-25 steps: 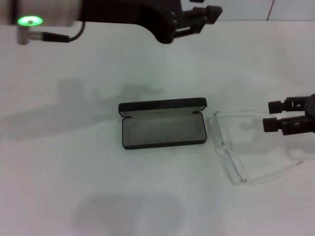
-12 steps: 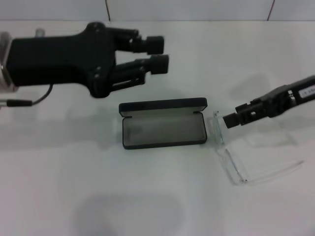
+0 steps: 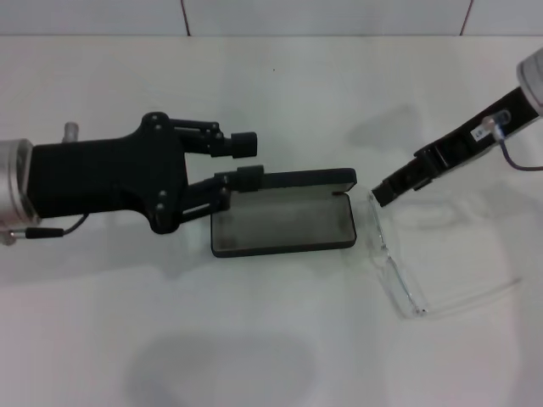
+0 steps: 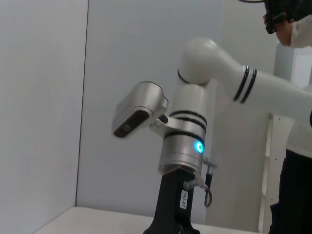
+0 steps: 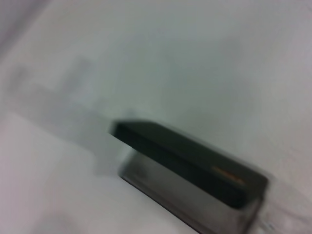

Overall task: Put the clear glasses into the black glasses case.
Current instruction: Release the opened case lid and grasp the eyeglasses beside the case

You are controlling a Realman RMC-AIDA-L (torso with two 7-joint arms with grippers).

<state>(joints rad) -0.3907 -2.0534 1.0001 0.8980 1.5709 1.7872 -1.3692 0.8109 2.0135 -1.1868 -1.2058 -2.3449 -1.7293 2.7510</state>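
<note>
Nearest the table's [image 3: 102, 356] front edge, toward the right side, lie the glasses [image 3: 399, 263], unfolded and flat on the white surface, one clear arm trailing off to the right. They rest just beside the right end of the case [image 3: 284, 225], apart from it by a thin strip of table. That placing suits the job: a short lift and a slide to the left would likely carry them into the tray.

The case sits near the middle of the table, open, its grey lining facing up and its lid standing along the far side. In the right wrist view the lid [image 5: 195, 163] shows as a dark slab with small orange lettering.

The left end effector [image 3: 242, 161] reaches in high from the left edge, its arm nearly level with the table. Its fingers are spread, one hovering over the lid's left end, the other farther back. The near finger does not touch the lid. It may come down to steady the case while the glasses go in.

The right end effector [image 3: 386, 193] slants down from the far right corner, its tip at the far end of the glasses' lens, beside the case's right end. Whether its fingers are parted or together cannot be told, but it does not touch the lens.
</note>
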